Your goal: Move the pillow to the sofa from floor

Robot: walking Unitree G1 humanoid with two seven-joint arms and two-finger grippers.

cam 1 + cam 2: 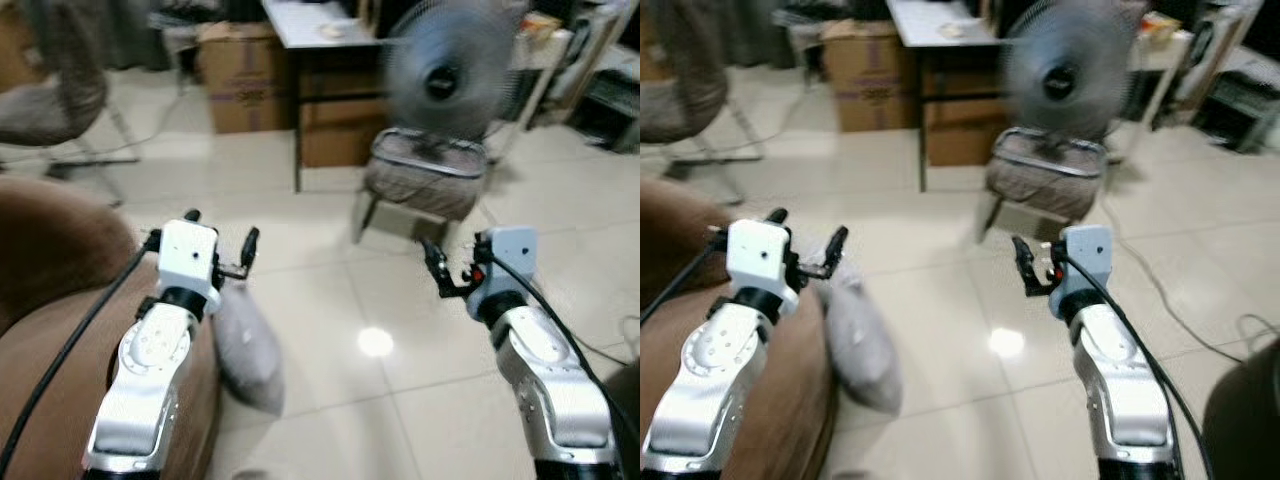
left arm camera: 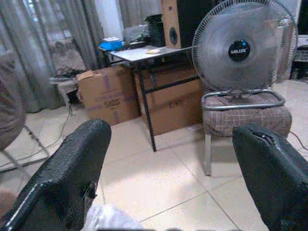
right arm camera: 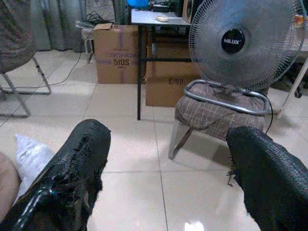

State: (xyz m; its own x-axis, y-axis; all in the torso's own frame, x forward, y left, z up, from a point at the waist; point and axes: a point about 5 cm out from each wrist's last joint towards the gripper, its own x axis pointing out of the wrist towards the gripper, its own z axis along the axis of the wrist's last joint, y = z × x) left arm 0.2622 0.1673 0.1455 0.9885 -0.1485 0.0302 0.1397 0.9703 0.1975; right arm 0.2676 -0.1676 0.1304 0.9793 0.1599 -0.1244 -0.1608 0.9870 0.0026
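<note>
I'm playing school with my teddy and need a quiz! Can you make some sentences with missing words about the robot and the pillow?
1. The grey pillow lies on the ____, leaning against the brown sofa.
2. The left gripper and the right gripper are both ____, holding nothing.
3. The fan stands on a padded ____.
4. Two cardboard ____ sit by the table.

Missing words: floor; open; chair; boxes
</note>
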